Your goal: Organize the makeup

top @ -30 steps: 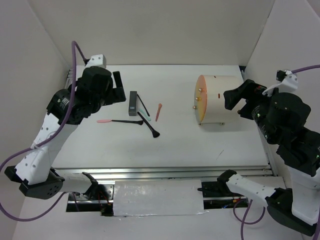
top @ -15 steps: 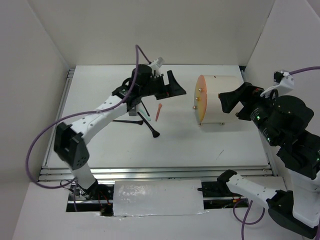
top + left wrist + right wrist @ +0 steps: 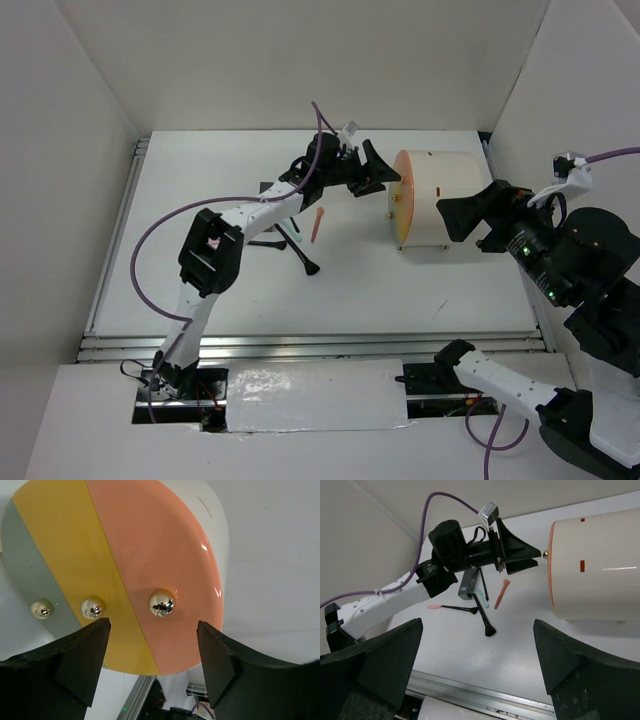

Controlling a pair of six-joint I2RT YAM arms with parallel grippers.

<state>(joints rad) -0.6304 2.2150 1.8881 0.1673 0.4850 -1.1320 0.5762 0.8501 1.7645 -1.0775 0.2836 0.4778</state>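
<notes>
1. The left hand (image 3: 388, 180) is open. Its two fingers (image 3: 85, 655) stand apart in front of the striped face of the cream drum-shaped box (image 3: 440, 195).
2. In the left wrist view, the shiny knob (image 3: 161, 602) on the orange-pink stripe sits between the two fingertips and a little ahead of them. I cannot tell whether they touch it.
3. Two more knobs (image 3: 92, 607) sit at 9 o'clock of that one, on the yellow and grey stripes.
4. The right hand (image 3: 458, 218) is wide open and holds nothing. It hangs at 3 o'clock of the drum, near its far end.
5. The makeup lies loose on the worktop (image 3: 400, 290) at 9 o'clock of the drum, well apart from it.
6. The dark grey tube (image 3: 467, 584) lies partly under the left arm.
7. The short orange-pink stick (image 3: 318, 224) lies at 3 o'clock of the tube, nearest the drum.
8. A black brush (image 3: 303, 258) lies at 5 o'clock of the tube, with its head toward the near edge.
9. The pink-tipped black applicator (image 3: 452, 608) lies at 7 o'clock of the tube, with its pink end pointing to 9 o'clock.
</notes>
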